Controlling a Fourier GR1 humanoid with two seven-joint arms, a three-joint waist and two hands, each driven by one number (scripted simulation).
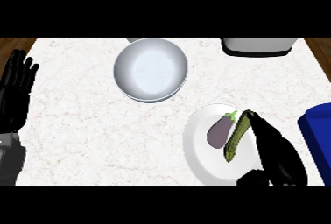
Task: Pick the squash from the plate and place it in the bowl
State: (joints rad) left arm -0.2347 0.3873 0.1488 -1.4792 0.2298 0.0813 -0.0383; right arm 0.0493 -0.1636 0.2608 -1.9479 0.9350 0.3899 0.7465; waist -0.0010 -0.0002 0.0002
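Right hand (pixel 276 151), fingers straight, lies beside squash (pixel 237 135) on plate (pixel 197 151), lower right; grasp not made. Left hand (pixel 16 83) rests open, left edge. Bowl (pixel 151 69) upper centre.

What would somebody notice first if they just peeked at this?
Probably the black right hand at lower right, fingers stretched along a green squash on a white plate, a purple eggplant beside it. Next, the empty bowl up top.
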